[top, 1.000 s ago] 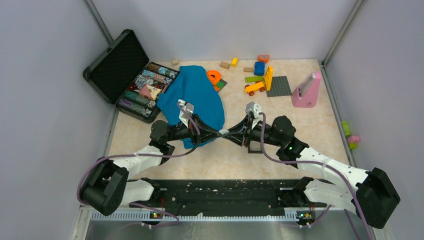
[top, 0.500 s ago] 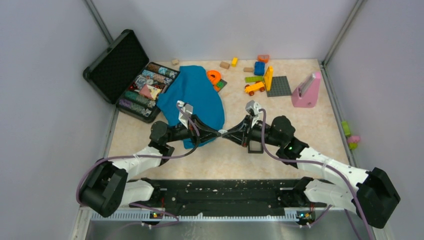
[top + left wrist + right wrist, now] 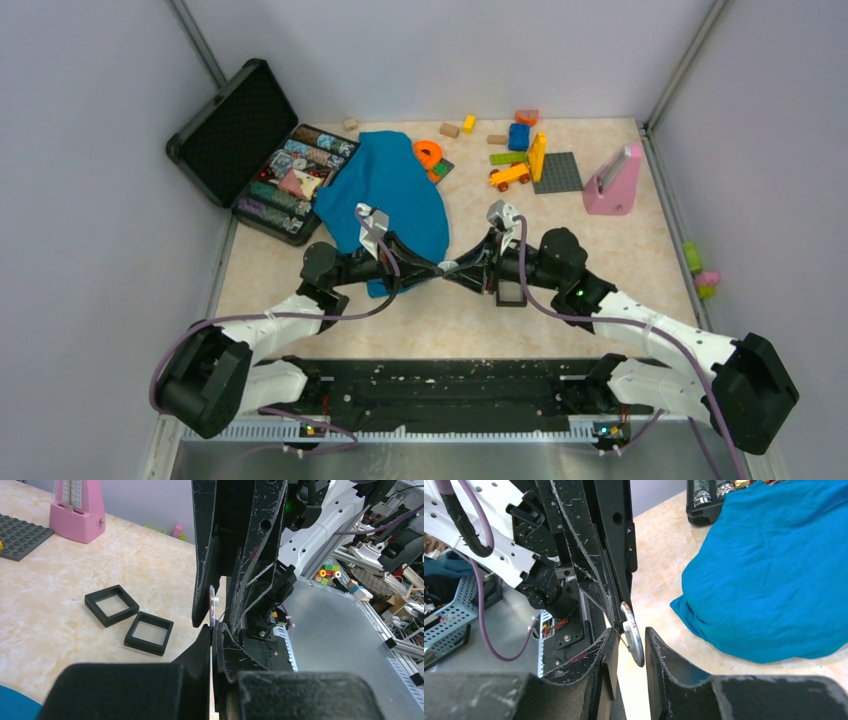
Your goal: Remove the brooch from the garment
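Note:
The brooch (image 3: 634, 644) is a small pale round disc with a pin on its back. My left gripper (image 3: 212, 628) is shut on its edge and holds it above the table, clear of the blue garment (image 3: 390, 190). My right gripper (image 3: 631, 632) is open, with one finger on each side of the disc and a gap showing on both sides. In the top view the two grippers meet tip to tip, left (image 3: 438, 268) and right (image 3: 453, 270), just right of the garment's near edge. The garment also shows in the right wrist view (image 3: 774, 565).
Two small black square frames (image 3: 111, 605) (image 3: 149, 632) lie on the table under the right arm. An open black case (image 3: 262, 150) stands at the back left. Toy bricks (image 3: 520, 150) and a pink stand (image 3: 612, 180) are at the back right.
The right gripper has stayed in place by the left gripper. The two grippers stay tip to tip at the same spot.

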{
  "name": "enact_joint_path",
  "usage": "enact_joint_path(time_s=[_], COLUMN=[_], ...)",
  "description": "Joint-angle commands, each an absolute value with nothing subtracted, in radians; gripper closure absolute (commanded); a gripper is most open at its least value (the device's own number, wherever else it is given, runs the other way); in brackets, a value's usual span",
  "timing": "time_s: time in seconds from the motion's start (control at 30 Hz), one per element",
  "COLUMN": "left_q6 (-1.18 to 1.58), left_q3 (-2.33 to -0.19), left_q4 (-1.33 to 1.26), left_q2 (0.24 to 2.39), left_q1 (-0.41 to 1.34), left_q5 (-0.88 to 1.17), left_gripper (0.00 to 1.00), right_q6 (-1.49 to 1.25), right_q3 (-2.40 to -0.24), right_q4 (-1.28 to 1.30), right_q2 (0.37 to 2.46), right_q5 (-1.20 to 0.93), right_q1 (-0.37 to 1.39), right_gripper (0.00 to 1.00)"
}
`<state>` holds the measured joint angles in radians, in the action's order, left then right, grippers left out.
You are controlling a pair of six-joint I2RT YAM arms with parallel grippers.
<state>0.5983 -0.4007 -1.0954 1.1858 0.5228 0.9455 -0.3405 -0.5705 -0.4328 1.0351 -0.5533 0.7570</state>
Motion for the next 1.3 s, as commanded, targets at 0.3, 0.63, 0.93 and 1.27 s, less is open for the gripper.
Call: enact_joint_path(time_s=[0.3, 0.63, 0.93, 1.27], left_q6=[0.569, 0.570, 0.525, 0.505], left_q3=[-0.409, -0.401, -0.387, -0.370], left_q4=[-1.121, -1.136, -1.065, -1.040], left_q2=[1.152, 1.140, 1.086, 1.051], left_q1=[0.536, 0.537, 0.537, 0.537], left_q5=[0.981, 0.985, 0.927, 0.880], left_gripper=[1.00, 1.00, 1.00, 1.00], right_q6=[-0.308, -0.336, -0.360, -0.361], right_q3=[-0.611, -0.621, -0.598, -0.585], right_q4=[-0.428, -0.418, -0.395, -0.385], right_q2=[1.030, 1.047, 0.999, 0.971], right_q5=[-0.538, -0.504, -0.356, -0.298], right_q1=[0.761, 0.761, 0.761, 0.761], right_gripper=[0.94, 1.00, 1.00, 1.00])
